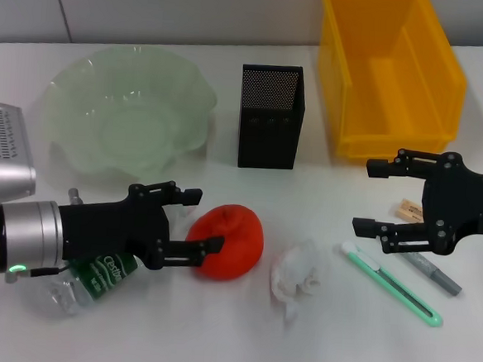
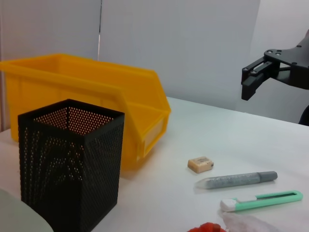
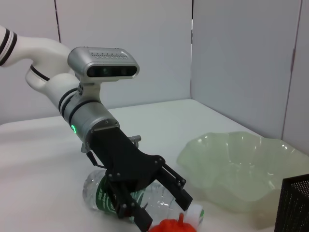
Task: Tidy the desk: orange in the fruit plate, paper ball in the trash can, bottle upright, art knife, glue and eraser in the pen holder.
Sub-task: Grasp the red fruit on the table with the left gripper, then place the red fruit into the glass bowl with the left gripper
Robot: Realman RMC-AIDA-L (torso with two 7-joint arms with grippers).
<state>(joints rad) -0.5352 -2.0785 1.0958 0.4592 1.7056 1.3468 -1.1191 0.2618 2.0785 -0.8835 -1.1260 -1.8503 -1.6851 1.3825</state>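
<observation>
Red-orange orange [image 1: 231, 240] just beside wide-open left tool [image 1: 195, 221], ungrasped.

You have a red-orange orange [image 1: 231, 241] and a white paper ball [image 1: 298, 275] on a white table [image 1: 214, 328]. The fruit plate [image 1: 130, 115] is translucent pale green, the trash can [image 1: 390, 71] bright yellow, the pen holder [image 1: 271, 117] black mesh dotted with fine holes. The bottle [image 1: 85, 282] is clear, with a dark-green label lettered in white. The eraser [image 2: 200, 164] is beige-tan. Beside it you see a mint-green and white art knife [image 1: 392, 284] and a grey glue pen [image 2: 236, 180]. The left gripper [image 1: 193, 221] and right gripper [image 1: 371, 197] are black; the left wrist is silver with a green light.
</observation>
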